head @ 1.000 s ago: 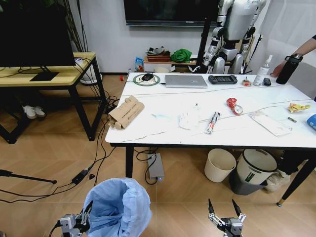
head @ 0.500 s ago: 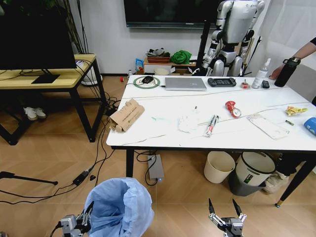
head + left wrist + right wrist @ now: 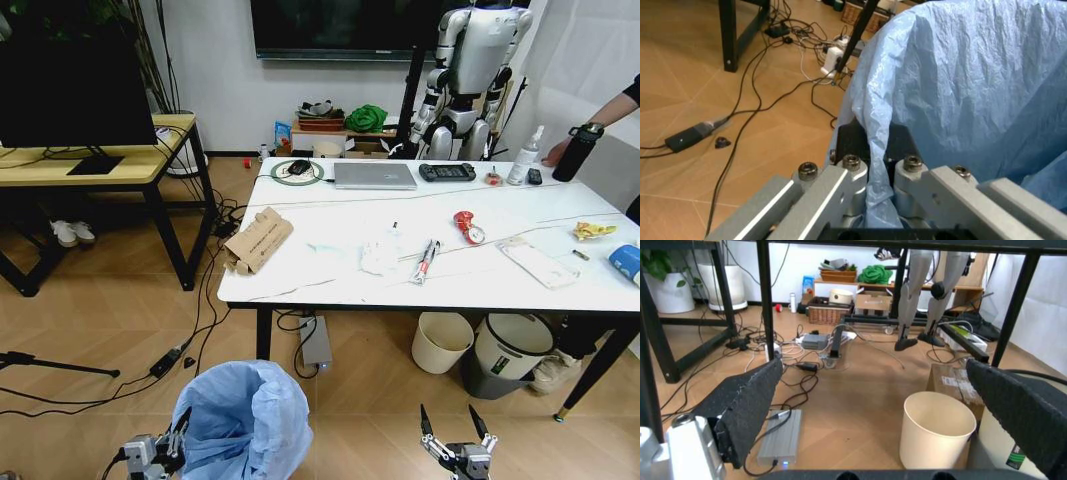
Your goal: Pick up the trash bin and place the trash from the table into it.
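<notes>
One blue-lined trash bin [image 3: 245,415], three other bins: cream bin [image 3: 443,342], white bin, grey-black bin [image 3: 512,355]; one laptop [image 3: 375,175].

The head view's lower edge cut off the trash bin [image 3: 246,420]. The table [image 3: 340,285] ran past the right edge, which clipped the blue-and-white paper cup [image 3: 626,263]. The far small items were too small to identify.
</notes>
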Tool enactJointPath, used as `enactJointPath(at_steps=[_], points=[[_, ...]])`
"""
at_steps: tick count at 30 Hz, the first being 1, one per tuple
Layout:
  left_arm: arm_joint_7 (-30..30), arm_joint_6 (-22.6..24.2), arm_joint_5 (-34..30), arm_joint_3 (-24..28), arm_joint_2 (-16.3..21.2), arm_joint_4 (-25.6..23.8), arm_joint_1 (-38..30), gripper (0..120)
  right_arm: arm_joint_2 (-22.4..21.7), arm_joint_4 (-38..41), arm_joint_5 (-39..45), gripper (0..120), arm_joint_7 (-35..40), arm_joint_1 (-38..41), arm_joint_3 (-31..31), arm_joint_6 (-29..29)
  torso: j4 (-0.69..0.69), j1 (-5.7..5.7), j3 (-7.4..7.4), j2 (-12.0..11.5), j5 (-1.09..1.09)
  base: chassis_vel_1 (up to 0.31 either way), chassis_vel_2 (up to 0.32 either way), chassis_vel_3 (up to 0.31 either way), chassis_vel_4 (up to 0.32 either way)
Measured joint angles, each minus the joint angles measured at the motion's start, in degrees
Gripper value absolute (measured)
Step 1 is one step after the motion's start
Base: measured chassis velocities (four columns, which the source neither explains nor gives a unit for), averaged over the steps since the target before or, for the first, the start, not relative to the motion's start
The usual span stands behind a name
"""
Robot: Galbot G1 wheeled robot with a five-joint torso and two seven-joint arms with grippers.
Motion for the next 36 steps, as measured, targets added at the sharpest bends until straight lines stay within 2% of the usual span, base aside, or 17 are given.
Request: enactJointPath(at_steps=[10,16,36], points=[[0.23,-0.04,0.11,-0.04,-0.22,-0.28,-0.04,0,0.00,0.06,0.00,100,0.02,-0.15,0.08,0.28,0.00,1.07,1.35,2.42,0.00,0.000,0.000,0.000,0.000],[0.43,-0.28,0.10,-0.20,-0.39,-0.34,0.06,0,0.00,-0.07,0.01,100,0.02,-0.19,0.07,0.53,0.00,2.17,2.72,4.90,0.00,0.000,0.000,0.000,0.000],[0.48,-1.40,1.42,-0.05,-0.61,0.33,-0.11,0,0.00,-0.41,0.08,100,0.01,-0.42,0.06,0.99,0.00,4.94,6.16,11.10,0.00,0.000,0.000,0.000,0.000]])
